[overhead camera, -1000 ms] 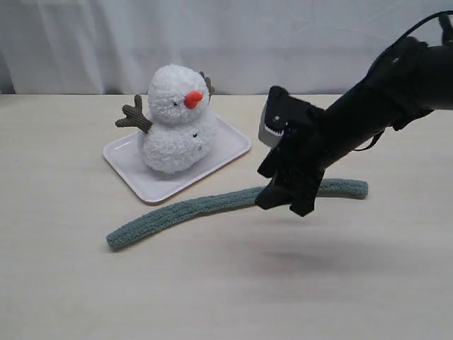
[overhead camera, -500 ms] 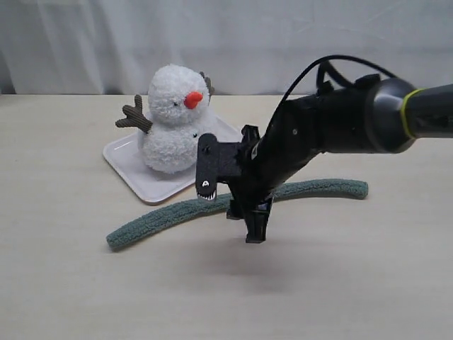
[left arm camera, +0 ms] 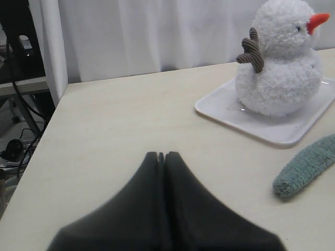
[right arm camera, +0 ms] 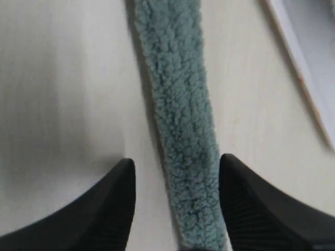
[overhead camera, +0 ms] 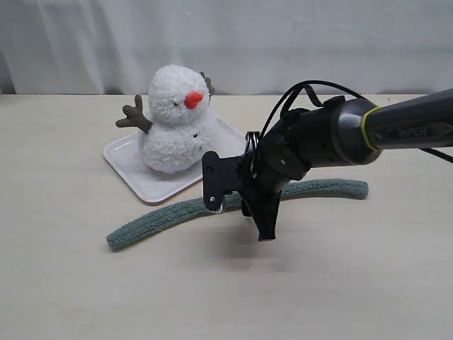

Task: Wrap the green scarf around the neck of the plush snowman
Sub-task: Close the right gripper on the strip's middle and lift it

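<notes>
The plush snowman (overhead camera: 175, 120) sits upright on a white tray (overhead camera: 127, 159), orange nose toward the right; its neck (overhead camera: 172, 127) is bare. The green scarf (overhead camera: 163, 218) lies flat on the table in front of the tray, in a long shallow curve. My right gripper (overhead camera: 238, 219) is down over the scarf's middle, open. In the right wrist view the scarf (right arm camera: 180, 104) runs between the two fingers of the right gripper (right arm camera: 175, 166), closer to one finger. My left gripper (left arm camera: 162, 155) is shut and empty, well away from the snowman (left arm camera: 277, 68) and the scarf's end (left arm camera: 306, 164).
A white curtain (overhead camera: 283, 42) hangs behind the table. The table's edge (left arm camera: 49, 130) runs close to the left gripper, with cables and gear (left arm camera: 18, 149) on the floor beyond. The tray's rim (right arm camera: 306, 78) lies near the right gripper.
The right arm has swung left and down from above the scarf's right part. Its wrist has turned, and the fingers now straddle the scarf's middle.
</notes>
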Available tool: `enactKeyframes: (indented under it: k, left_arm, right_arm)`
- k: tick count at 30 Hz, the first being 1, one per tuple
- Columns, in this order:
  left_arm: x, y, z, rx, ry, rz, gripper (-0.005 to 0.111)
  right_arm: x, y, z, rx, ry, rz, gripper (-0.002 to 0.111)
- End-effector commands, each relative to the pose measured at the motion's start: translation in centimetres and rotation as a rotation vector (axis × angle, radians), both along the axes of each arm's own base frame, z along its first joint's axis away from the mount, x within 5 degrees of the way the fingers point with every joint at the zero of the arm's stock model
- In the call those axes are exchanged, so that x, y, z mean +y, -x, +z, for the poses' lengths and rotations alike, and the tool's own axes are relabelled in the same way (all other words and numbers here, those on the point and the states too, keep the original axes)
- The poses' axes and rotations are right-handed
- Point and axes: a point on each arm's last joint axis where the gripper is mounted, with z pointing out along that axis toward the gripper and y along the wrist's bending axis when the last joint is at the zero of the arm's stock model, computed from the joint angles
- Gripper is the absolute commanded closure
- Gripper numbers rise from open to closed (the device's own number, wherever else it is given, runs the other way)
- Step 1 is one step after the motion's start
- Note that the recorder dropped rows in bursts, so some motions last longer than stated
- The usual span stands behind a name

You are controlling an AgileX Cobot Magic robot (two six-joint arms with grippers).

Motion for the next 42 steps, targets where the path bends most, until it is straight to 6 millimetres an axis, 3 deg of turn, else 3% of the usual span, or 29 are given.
enactKeyframes:
  k: [1,8,16,18,22,24,36,42]
  left_arm:
    - [0.0,0.0,0.1,-0.012,0.004,-0.007,0.107]
    - [0.0,0.0,0.1,-0.012,0.004,-0.007,0.107]
    - [0.0,0.0,0.1,-0.012,0.004,-0.007,0.107]
    - [0.0,0.0,0.1,-0.012,0.004,-0.007,0.107]
    - [0.0,0.0,0.1,-0.012,0.004,-0.007,0.107]
    - [0.0,0.0,0.1,-0.012,0.004,-0.007,0.107]
    - [0.0,0.0,0.1,-0.012,0.004,-0.007,0.107]
    - [0.0,0.0,0.1,-0.012,0.004,-0.007,0.107]
  right_arm:
    - [-0.8,-0.9,-0.6,-0.016,-0.026,-0.038,0.061]
    - [-0.8,-1.4,-0.7,-0.045,-0.045,-0.026,0.061]
    - [-0.9,-1.6,-2.5,-0.052,0.020,0.050,0.061]
    - [-0.8,-1.6,-2.6,-0.053,0.021,0.058,0.068]
    - [-0.6,-1.7,-2.8,-0.066,0.003,0.066,0.100]
    - [-0.7,-1.7,-2.6,-0.069,0.037,0.097,0.104]
    - [0.7,0.0,5.7,-0.236,-0.012,0.147,0.104]
    - [1.3,1.8,11.2,-0.379,-0.040,0.224,0.104]
